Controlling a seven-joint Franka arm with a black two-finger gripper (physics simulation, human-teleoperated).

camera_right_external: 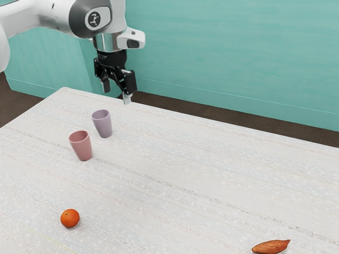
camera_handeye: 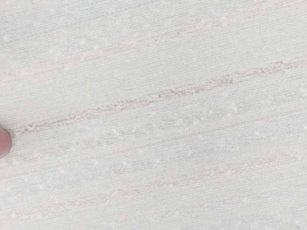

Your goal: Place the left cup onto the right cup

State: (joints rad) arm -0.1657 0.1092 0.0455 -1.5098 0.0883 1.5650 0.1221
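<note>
Our gripper (camera_right_external: 116, 96) hangs above the far side of the pale wooden table (camera_right_external: 212, 174), its two black fingers spread apart and carrying nothing. The two cups stand upright, near one another but not touching, below and in front of it. The pink cup (camera_right_external: 80, 145) is toward the exterior view's left, and the mauve cup (camera_right_external: 101, 123) is just behind it toward that view's right. We judge both to be light, rigid tumblers with smooth, slightly tapered walls. Such walls could slip under a weak pinch, and the cup could tip if we nudge it off-centre. The surest hold looks to be across the pink cup's rim or upper wall, one finger on either side, coming straight down. The mauve cup sits close enough that a finger could brush it on the descent, so we would spread the fingers along the line that avoids it. An orange (camera_right_external: 70, 218) rests near the table's front edge and a sweet potato (camera_right_external: 271, 246) lies well off toward the exterior view's right, and neither stands in the way. In the wrist view the tabletop's grain lies under our hand, and a pinkish sliver (camera_handeye: 3, 143) is too small for us to identify.
</note>
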